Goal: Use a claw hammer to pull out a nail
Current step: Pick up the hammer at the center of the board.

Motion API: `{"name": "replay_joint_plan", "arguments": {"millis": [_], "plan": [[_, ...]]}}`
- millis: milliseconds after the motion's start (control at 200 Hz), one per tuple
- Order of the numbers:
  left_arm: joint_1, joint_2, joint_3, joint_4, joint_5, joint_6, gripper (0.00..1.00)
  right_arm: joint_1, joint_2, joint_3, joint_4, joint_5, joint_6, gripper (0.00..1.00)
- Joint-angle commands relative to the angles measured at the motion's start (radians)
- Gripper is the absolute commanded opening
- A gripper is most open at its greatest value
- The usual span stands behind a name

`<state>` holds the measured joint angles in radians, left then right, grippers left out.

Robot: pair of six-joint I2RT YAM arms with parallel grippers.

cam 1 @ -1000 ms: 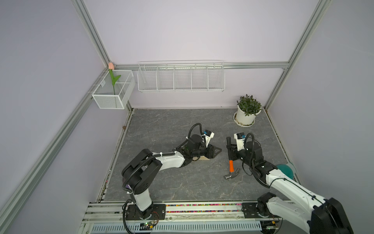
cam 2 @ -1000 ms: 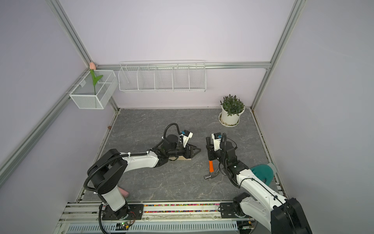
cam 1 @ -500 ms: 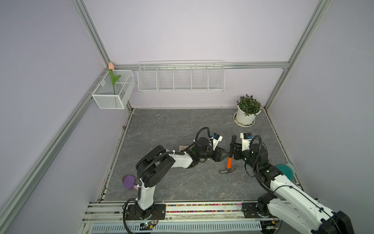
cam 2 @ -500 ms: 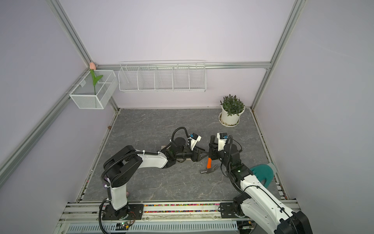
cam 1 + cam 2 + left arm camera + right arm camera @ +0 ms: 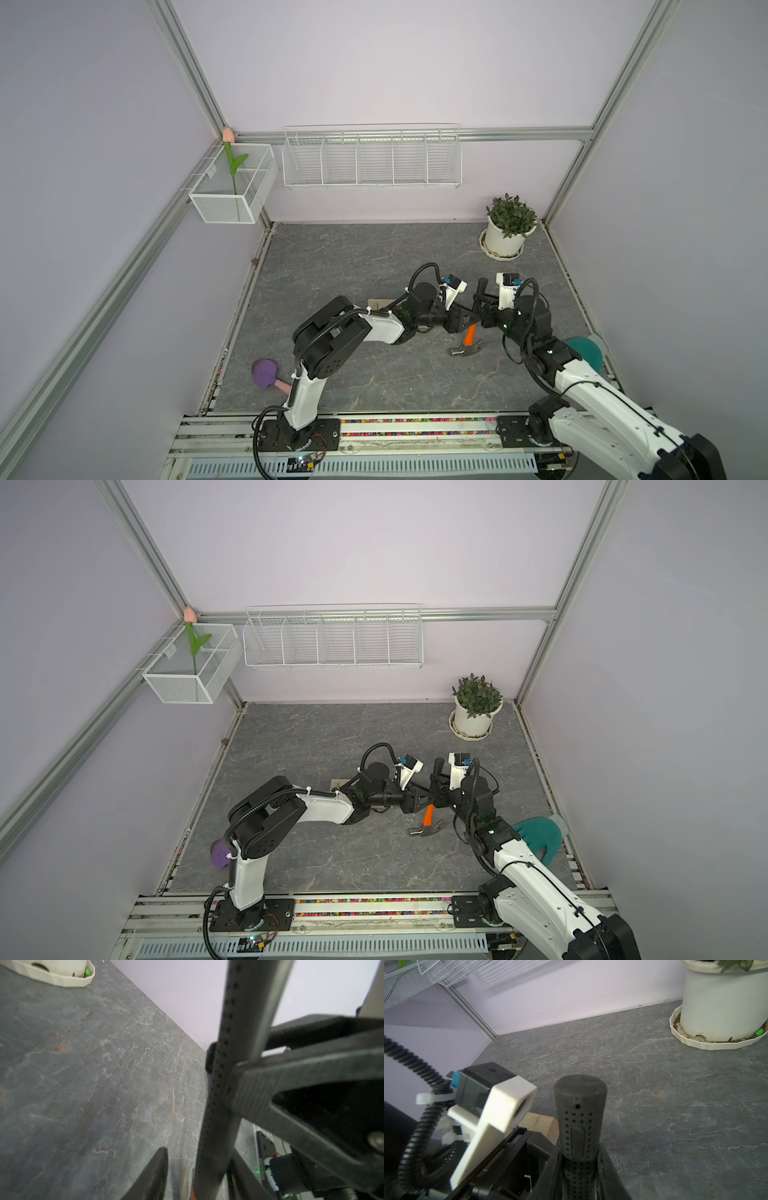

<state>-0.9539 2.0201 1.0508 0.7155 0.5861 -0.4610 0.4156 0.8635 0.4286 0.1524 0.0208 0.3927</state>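
The claw hammer (image 5: 468, 343) hangs nearly upright, silver head (image 5: 423, 830) low over the table, orange neck (image 5: 428, 813) above it. My right gripper (image 5: 483, 309) is shut on its black dotted handle (image 5: 580, 1109), whose end sticks up past the jaws. My left gripper (image 5: 471, 321) reaches in from the left with its jaws open on either side of the handle (image 5: 220, 1095); one finger (image 5: 154, 1174) stands off it with a gap. A wooden block (image 5: 380, 302) lies behind the left arm, also in the right wrist view (image 5: 542, 1124). The nail is hidden.
A potted plant (image 5: 505, 232) on a saucer stands at the back right. A teal glove (image 5: 538, 837) lies by the right wall, a purple and pink object (image 5: 266, 374) by the left arm's base. A wire shelf (image 5: 372, 160) and a mesh box (image 5: 232, 183) hang on the walls.
My left arm has swung right, away from the wooden block, to the hammer handle, and its jaws have narrowed. My right arm has tilted the hammer slightly.
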Motion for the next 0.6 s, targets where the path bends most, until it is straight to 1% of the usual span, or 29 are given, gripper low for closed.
{"name": "replay_joint_plan", "arguments": {"millis": [0,55,110,160,185,310,375,480,595], "plan": [[-0.006,0.009,0.012,0.072,0.003,0.008,0.24,-0.024,-0.037,-0.002,0.056,-0.039,0.051,0.07],[-0.005,0.004,0.006,0.094,0.009,0.01,0.14,-0.039,-0.045,-0.007,0.053,-0.056,0.064,0.07],[-0.003,-0.003,0.006,0.095,0.015,0.009,0.0,-0.06,-0.049,-0.005,0.049,-0.095,0.068,0.07],[-0.002,-0.019,0.002,0.092,0.011,0.009,0.0,-0.076,-0.053,0.003,0.046,-0.132,0.059,0.07],[-0.001,-0.027,-0.002,0.094,0.009,0.009,0.0,-0.082,-0.057,0.007,0.045,-0.148,0.055,0.09],[0.0,-0.087,-0.025,0.091,-0.006,0.014,0.0,-0.091,-0.077,0.05,0.034,-0.266,0.014,0.35],[0.001,-0.119,-0.023,0.063,-0.006,0.023,0.0,-0.091,-0.093,0.071,0.027,-0.331,-0.011,0.43],[0.001,-0.175,-0.02,0.0,-0.006,0.046,0.0,-0.092,-0.113,0.089,0.023,-0.385,-0.033,0.58],[0.001,-0.219,-0.002,-0.069,-0.009,0.073,0.0,-0.093,-0.137,0.114,-0.048,-0.43,-0.071,0.69]]}}
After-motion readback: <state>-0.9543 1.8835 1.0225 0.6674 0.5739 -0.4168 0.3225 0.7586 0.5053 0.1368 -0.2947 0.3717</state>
